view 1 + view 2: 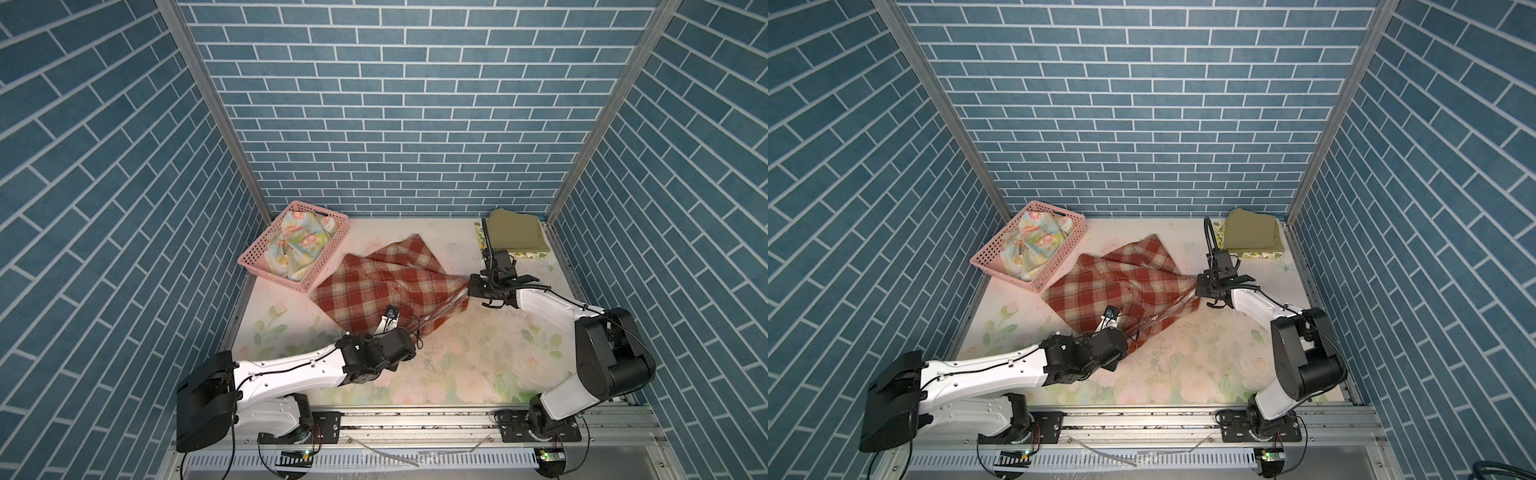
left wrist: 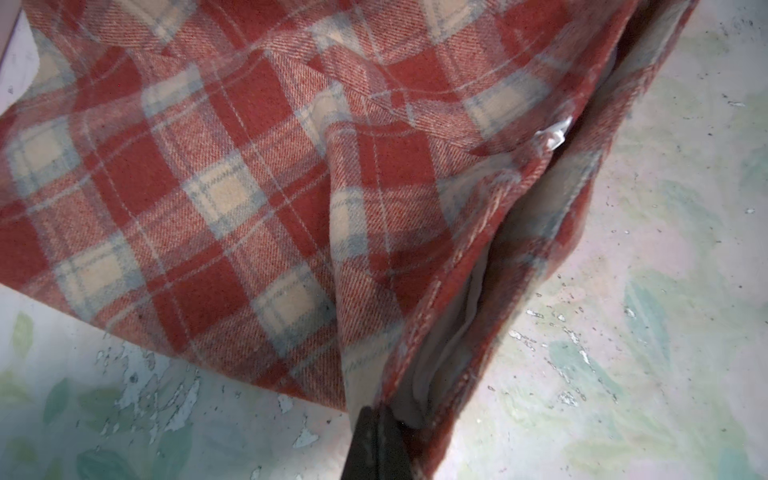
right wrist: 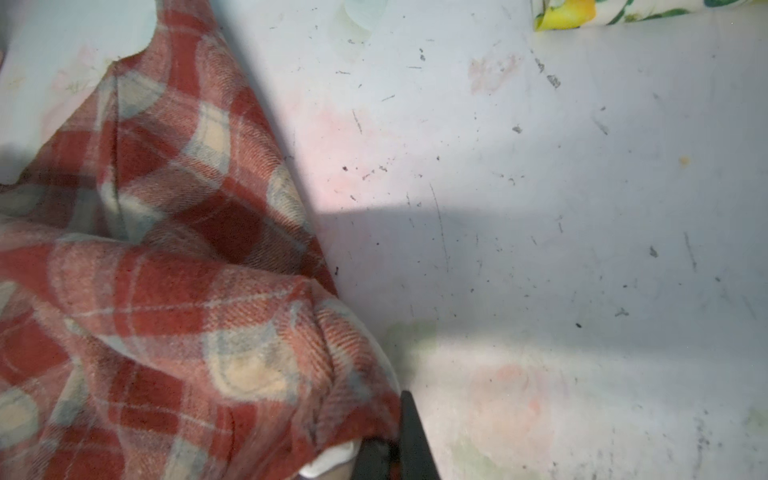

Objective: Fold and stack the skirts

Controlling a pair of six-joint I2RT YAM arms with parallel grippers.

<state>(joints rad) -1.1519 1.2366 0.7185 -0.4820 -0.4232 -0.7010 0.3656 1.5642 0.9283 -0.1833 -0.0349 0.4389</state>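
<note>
both claws gripping one edge of the plaid skirt

nearest me, past the front rail (image 1: 415,419), my two arms reach out over the counter (image 1: 457,365), which has a faded rose print. my left claw (image 2: 377,430) is clenched on the plaid skirt (image 1: 370,286) at its near end. in the left wrist view, the dark fingertips (image 2: 365,449) pinch the corner of an open edge, where a pale lining (image 2: 440,361) shows inside the rust-red and cream cloth. my right claw (image 1: 471,287) is clenched too, grasping the same skirt at its right-hand point. in the right wrist view, the cloth bunches into the closed claw. in both top views, the edge between my two claws runs in a nearly straight line, slanting from near left to farther right. the rest of the plaid skirt lies spread and rumpled on the middle of the counter. one corner points toward the blue brick-patterned back wall (image 1: 395,124), and the left corner sits just beside a pink basket (image 1: 274,277).

farther back on the left, that basket sits at an angle and holds the floral skirt (image 1: 299,245), crumpled and unfolded. in the far right corner, the olive skirt (image 1: 515,232) lies folded on top of the lemon-print skirt (image 1: 530,254), whose edge peeks out beneath it. this stack is well apart from the plaid skirt.
</note>
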